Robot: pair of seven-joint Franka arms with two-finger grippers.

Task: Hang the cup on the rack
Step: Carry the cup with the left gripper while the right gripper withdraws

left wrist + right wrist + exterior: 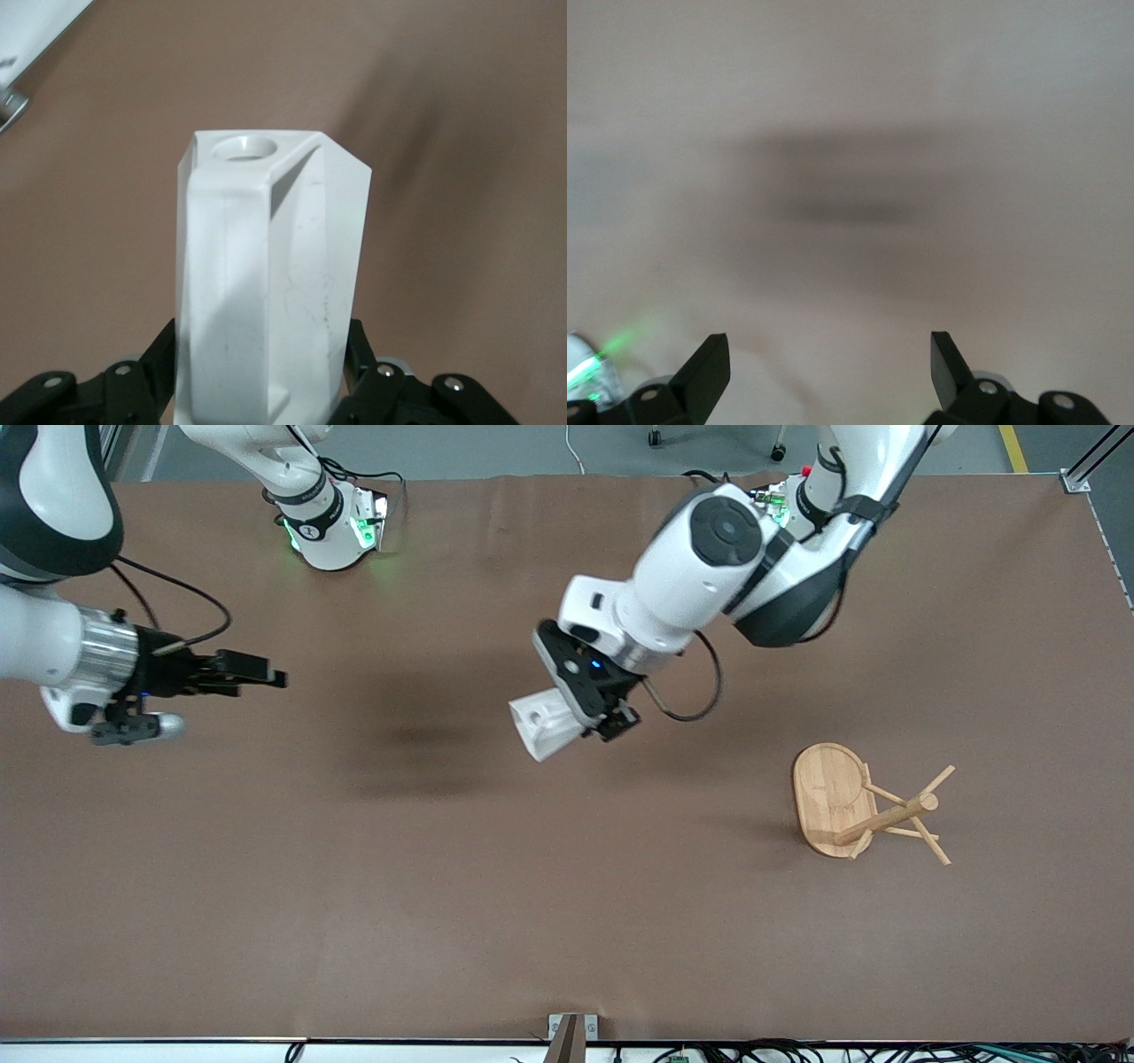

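Note:
My left gripper [595, 710] is shut on the white faceted cup [545, 726] and holds it in the air over the middle of the table. In the left wrist view the cup [266, 283] stands out from between the black fingers [363, 354], its tab handle with the round hole [244, 148] at the end away from them. The bamboo rack [864, 804] stands on its oval base [824, 793] toward the left arm's end of the table, apart from the cup. My right gripper [257, 673] is open and empty, held over the right arm's end; its fingertips [709, 363] show in the right wrist view.
The brown table top [443, 886] carries nothing else. A small metal bracket [571, 1032] sits at the table edge nearest the front camera. The arm bases [332, 522] stand along the edge farthest from the front camera.

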